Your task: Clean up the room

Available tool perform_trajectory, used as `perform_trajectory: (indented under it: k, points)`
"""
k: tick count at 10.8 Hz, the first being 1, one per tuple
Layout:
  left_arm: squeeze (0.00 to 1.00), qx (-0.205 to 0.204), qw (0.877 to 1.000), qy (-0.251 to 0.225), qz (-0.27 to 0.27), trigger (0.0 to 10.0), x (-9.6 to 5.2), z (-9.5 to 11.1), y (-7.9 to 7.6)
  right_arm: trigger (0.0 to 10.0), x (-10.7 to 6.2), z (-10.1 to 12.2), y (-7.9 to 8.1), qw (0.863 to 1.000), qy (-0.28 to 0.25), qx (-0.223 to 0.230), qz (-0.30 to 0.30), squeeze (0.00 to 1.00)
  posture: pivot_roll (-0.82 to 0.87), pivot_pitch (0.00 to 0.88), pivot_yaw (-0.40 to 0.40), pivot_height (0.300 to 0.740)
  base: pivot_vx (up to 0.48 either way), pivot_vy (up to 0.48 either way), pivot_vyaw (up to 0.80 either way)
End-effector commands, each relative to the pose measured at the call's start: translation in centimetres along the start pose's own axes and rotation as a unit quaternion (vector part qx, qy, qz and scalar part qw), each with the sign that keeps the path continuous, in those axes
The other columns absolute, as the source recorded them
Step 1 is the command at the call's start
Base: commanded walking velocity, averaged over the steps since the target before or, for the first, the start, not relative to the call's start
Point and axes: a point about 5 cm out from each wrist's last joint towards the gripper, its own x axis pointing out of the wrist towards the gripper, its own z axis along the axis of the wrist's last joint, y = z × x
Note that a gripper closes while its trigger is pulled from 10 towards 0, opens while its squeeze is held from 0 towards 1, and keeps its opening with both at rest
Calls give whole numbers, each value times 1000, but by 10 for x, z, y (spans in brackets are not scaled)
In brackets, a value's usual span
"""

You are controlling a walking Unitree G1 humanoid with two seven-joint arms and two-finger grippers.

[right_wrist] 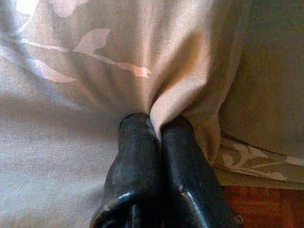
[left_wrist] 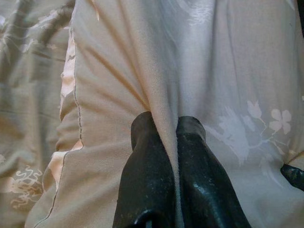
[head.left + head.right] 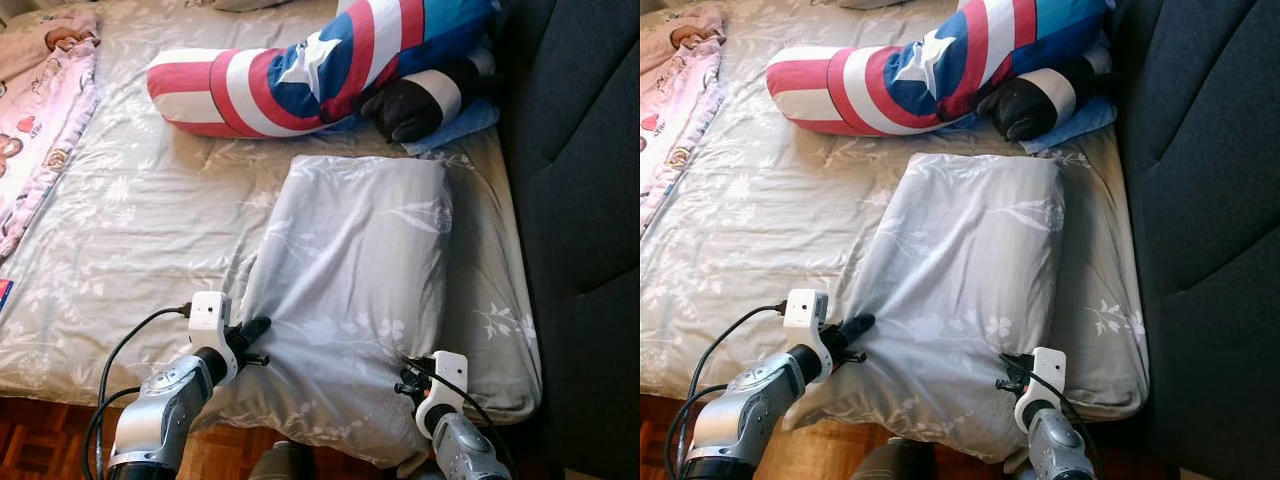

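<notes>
Two pincers, left pincer (image 2: 166,124), right pincer (image 1: 156,122), pinching pillow (image 3: 350,290)

Silver arms, white wrist camera housings, black cables, glossy black fingers (image 2: 152,161)

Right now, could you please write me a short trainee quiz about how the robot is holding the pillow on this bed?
1. True or false: both hands are shut on folds of the grey floral pillow.
2. Which part of the pillow do the left hand and right hand hold? A) the edge by the striped star cushion B) folds toward its left and right sides C) the edge against the dark headboard
3. Fill in: at the bed's far left lies a ____ blanket with cartoon prints.

Key: 1 true; 2 B; 3 pink.
</notes>
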Motion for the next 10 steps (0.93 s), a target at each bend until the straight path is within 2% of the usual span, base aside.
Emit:
perform_trajectory:
  k: [1, 7, 10]
  points:
    - [0, 2, 1000, -5, -1, 10000, -5, 1, 0, 0, -8, -34, 1, 998, 65, 7, -4, 0, 209, 369, 151, 740, 0, 0, 0]
    - [0, 0, 1000, -14, -1, 10000, 2, 5, -1, 0, -4, -23, 3, 999, 50, 3, 3, 0, 189, 337, 140, 740, 0, 0, 0]
    - [0, -4, 1000, -16, 5, 10000, 10, 5, 4, 0, -1, -11, 2, 999, 33, 2, 5, 0, 155, 291, 139, 740, 0, 0, 0]
